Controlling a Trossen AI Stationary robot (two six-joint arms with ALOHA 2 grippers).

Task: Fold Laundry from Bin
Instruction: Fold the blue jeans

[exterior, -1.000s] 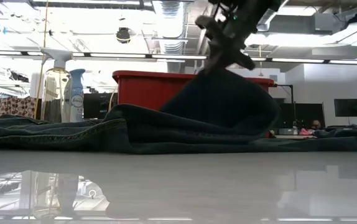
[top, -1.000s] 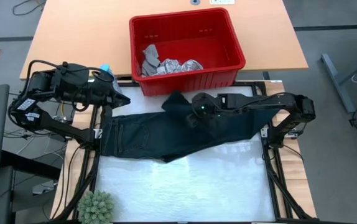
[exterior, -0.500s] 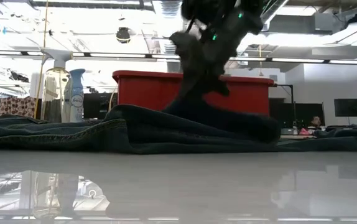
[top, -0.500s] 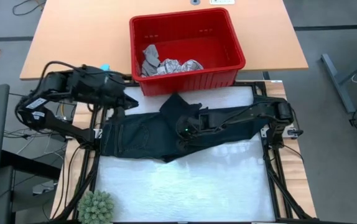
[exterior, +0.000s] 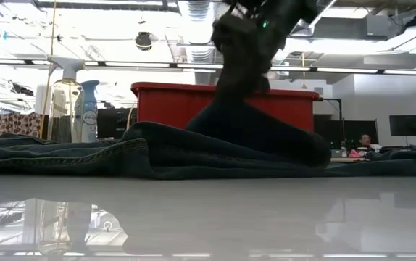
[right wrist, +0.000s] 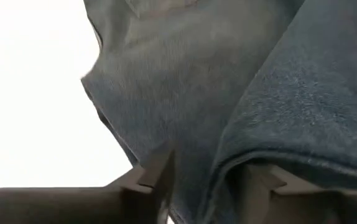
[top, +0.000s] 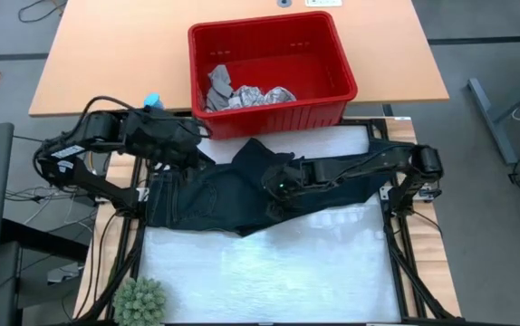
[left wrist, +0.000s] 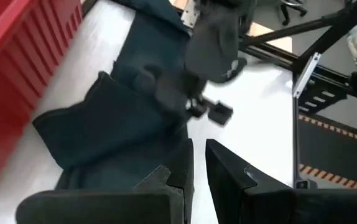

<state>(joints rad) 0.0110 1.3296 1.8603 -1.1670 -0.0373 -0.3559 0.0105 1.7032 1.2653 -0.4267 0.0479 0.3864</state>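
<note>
Right gripper [top: 278, 186], at the centre of the high view, is sitting low over the dark trousers [top: 215, 195] spread across the white mat [top: 269, 272]; in its wrist view the two fingers [right wrist: 150, 177] are standing apart with a fold of denim running between them, so the jaws are partly open and whether they are gripping or letting go cannot be told. Left gripper [top: 197, 154], in the left-centre of the high view, is hovering over the waist end of the trousers, near the red bin [top: 274, 113], with its fingers [left wrist: 228, 180] nearly together and nothing between them.

Progress, as a judgement: one garment is lying out of the bin and one trouser leg is lying doubled over toward the middle, so the first fold is under way but not finished; the cloth is bunched and uneven along its lower edge. Inside the bin, at upper centre of the high view, a grey cloth [top: 217, 83] and a white printed cloth [top: 262, 95] are waiting untouched.
</note>
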